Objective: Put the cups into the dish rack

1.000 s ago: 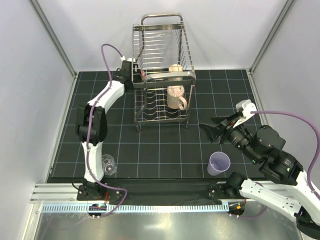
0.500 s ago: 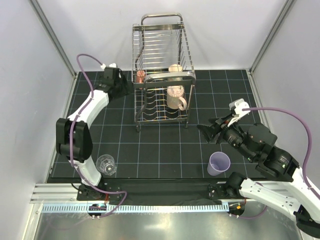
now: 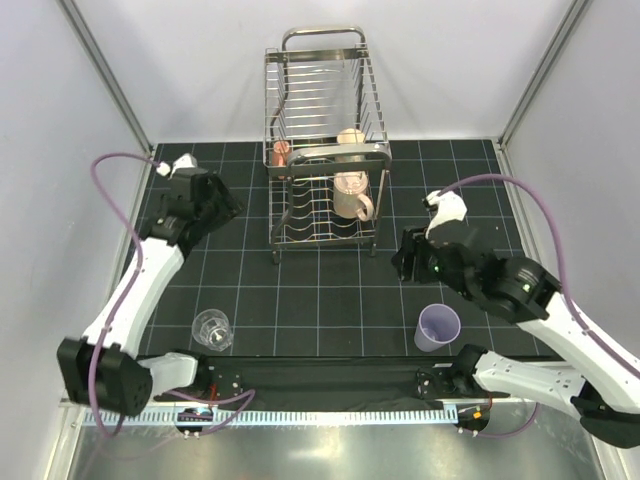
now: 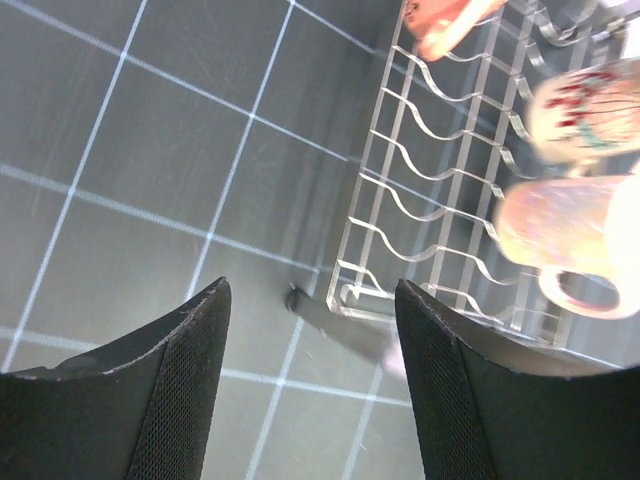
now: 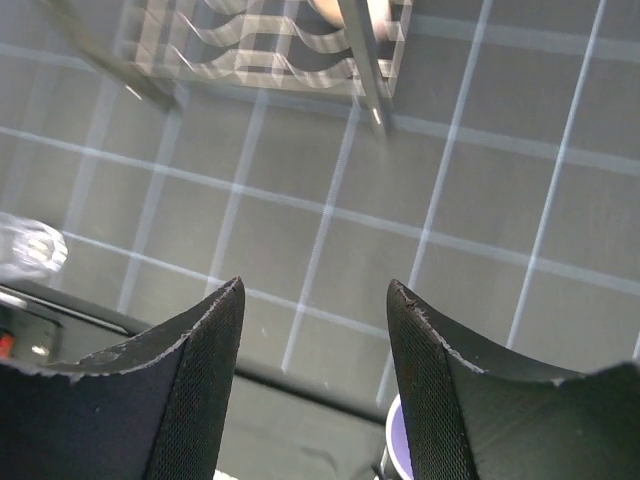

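Note:
The steel wire dish rack (image 3: 322, 110) stands at the back centre. A tan mug (image 3: 351, 137) sits on its lower tier and a pinkish-beige mug (image 3: 352, 196) lies on the same tier. Both mugs show blurred in the left wrist view, tan (image 4: 585, 105) and pinkish-beige (image 4: 560, 225). The lavender tumbler (image 3: 438, 326) stands upright at the near right, and its rim shows in the right wrist view (image 5: 396, 455). The clear glass (image 3: 212, 330) stands at the near left. My left gripper (image 3: 226, 207) is open and empty, left of the rack. My right gripper (image 3: 401, 263) is open and empty, above and behind the tumbler.
A small reddish item (image 3: 281, 152) sits at the rack's left side. The black gridded mat (image 3: 320, 290) ends at grey walls left, right and behind. The near edge holds a metal rail (image 3: 300, 412) and the arm bases.
My left arm has drawn back from the rack's left side, to the left and nearer. My right gripper has shifted slightly left and tipped downward. The cups have not moved.

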`<state>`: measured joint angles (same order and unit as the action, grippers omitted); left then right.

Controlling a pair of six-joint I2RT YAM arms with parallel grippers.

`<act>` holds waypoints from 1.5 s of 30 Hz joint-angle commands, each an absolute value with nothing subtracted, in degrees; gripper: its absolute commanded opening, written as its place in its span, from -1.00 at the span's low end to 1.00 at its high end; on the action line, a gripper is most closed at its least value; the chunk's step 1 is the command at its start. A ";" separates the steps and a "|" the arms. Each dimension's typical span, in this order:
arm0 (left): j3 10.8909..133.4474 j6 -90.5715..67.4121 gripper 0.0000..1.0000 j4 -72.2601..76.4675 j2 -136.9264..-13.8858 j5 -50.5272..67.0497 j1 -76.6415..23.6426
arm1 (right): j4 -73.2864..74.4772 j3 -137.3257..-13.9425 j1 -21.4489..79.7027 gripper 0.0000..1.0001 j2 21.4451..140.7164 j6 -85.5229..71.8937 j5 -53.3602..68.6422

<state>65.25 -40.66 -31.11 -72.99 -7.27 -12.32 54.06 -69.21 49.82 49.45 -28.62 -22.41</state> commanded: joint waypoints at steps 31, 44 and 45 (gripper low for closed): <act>58.63 -50.62 0.26 -34.91 -47.11 22.57 -13.27 | 62.41 -39.81 49.92 -0.72 43.86 -51.24 -16.34; 53.27 -68.61 0.65 -14.86 -38.59 31.38 -13.97 | 28.98 -55.54 50.01 -0.92 36.66 -34.90 1.29; 53.00 -69.86 0.70 -14.42 -38.06 30.94 -14.15 | 25.61 -55.55 50.01 -0.92 36.13 -34.63 2.45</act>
<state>54.00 -62.81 -21.45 -39.81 28.80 -13.78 43.27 -52.03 49.80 38.15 -39.62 -4.93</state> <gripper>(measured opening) 0.832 0.097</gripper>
